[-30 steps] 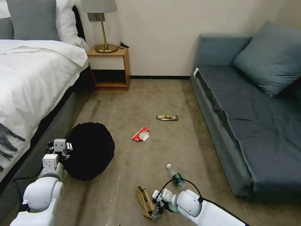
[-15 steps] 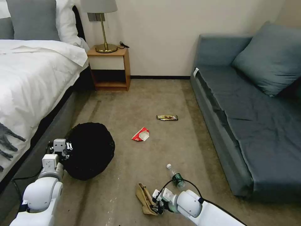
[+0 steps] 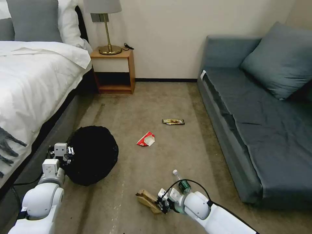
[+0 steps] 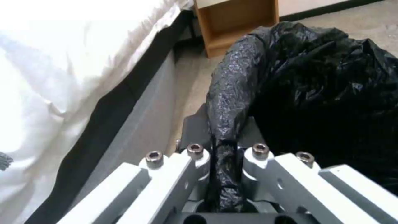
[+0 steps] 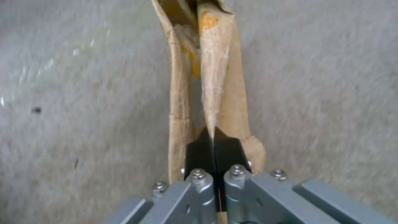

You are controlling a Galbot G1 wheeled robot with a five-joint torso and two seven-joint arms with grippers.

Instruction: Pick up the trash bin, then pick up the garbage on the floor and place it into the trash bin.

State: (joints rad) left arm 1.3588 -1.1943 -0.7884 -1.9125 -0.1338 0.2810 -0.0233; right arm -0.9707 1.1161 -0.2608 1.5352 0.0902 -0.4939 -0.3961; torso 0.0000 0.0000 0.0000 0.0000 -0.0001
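The trash bin (image 3: 92, 155), wrapped in a crinkly black bag, stands on the carpet beside the bed. My left gripper (image 3: 65, 155) is shut on the bin's rim (image 4: 226, 124), the bag pinched between its fingers. At the bottom centre, my right gripper (image 3: 160, 205) is shut on the crumpled brown paper bag (image 3: 147, 200), which hangs clear of the floor with its mouth turned leftward (image 5: 207, 77). The clear bottle (image 3: 181, 182) with a green label lies just beyond my right arm. A red-and-white carton (image 3: 146, 139) and a brown-gold wrapper (image 3: 173, 122) lie farther out on the carpet.
A bed (image 3: 29, 84) with white sheets runs along the left. A wooden nightstand (image 3: 113, 70) with a brass lamp stands at the back wall. A grey-blue sofa (image 3: 260, 113) lines the right side. Open carpet (image 3: 156, 104) lies between them.
My right gripper has lifted the paper bag off the carpet and turned it a little more to the left. The left arm and bin have edged slightly up.
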